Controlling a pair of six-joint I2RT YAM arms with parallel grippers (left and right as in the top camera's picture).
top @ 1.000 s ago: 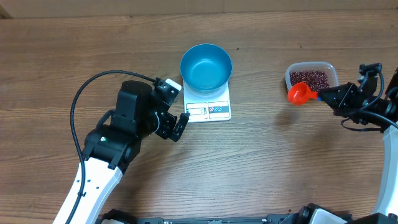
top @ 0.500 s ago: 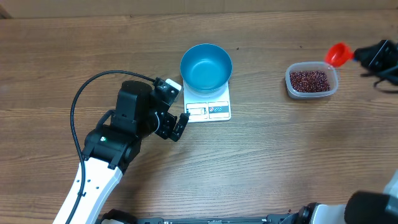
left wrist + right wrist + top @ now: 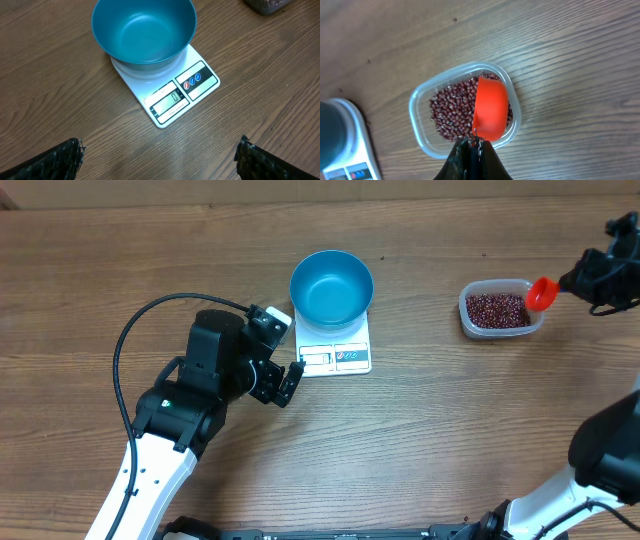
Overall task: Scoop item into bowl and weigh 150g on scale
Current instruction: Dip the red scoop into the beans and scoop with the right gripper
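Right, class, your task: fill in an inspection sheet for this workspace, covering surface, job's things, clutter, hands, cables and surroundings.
Surface: wooden table, grain visible.
Job's things: blue bowl empty, standing on the white scale; red-brown beans in a clear tub at the right; red-orange scoop over the tub.
Clutter: nothing seen.
Hands: left hand open and empty, beside the scale; right hand shut on the scoop's handle.
Cables: black cable arcs over the table on the left side.
Surroundings: nothing seen.
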